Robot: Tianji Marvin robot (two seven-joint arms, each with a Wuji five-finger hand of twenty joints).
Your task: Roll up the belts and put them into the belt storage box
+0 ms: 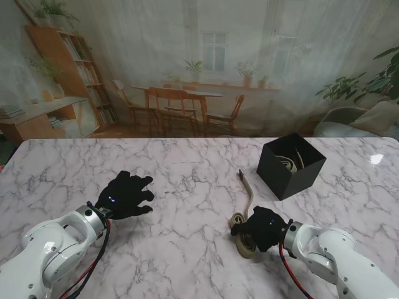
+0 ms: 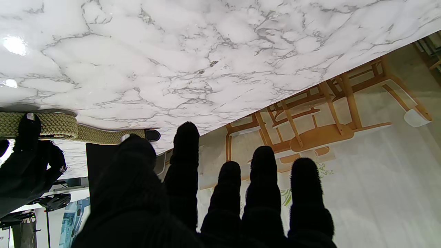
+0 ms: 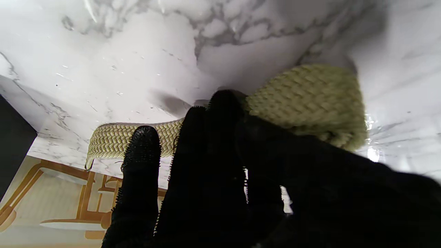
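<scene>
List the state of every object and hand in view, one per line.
Woven belt: on the table, partly rolled at its near end, tail curving toward the back of the table.
Belt storage box: open, upright, a rolled belt inside.
Right hand: half open at the woven belt's coil.
Left hand: open, fingers spread, holding nothing.

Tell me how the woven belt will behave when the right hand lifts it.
The woven belt looks floppy: its loose tail would probably dangle. The rolled part under the right hand may uncoil unless pinched. Its braided texture probably resists slipping.
</scene>
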